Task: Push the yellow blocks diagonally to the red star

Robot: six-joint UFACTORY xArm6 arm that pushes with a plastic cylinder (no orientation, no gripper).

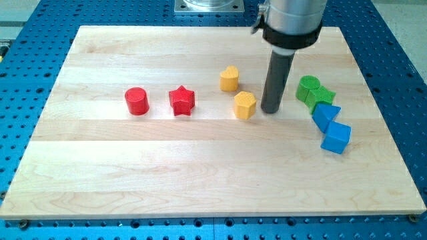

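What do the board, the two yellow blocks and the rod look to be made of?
Board: pale wood, likely maple; grain and plank seams show. Yellow heart block and yellow hexagonal block: uniform matte colour, probably plastic or painted wood. My tip, right of the hexagon: dark, slightly glossy rod, metal or plastic.

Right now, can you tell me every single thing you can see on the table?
red cylinder: 1, red, the view's left of the board
red star: 1, red, just right of the red cylinder
yellow heart: 1, yellow, centre, toward the view's top
yellow hexagon block: 1, yellow, below and right of the yellow heart
green blocks: 2, green, the view's right, touching each other
blue blocks: 2, blue, below the green blocks, close together
wooden board: 1, pale wood, on a blue perforated table
my tip: 1, dark rod, just right of the yellow hexagon block, left of the green blocks
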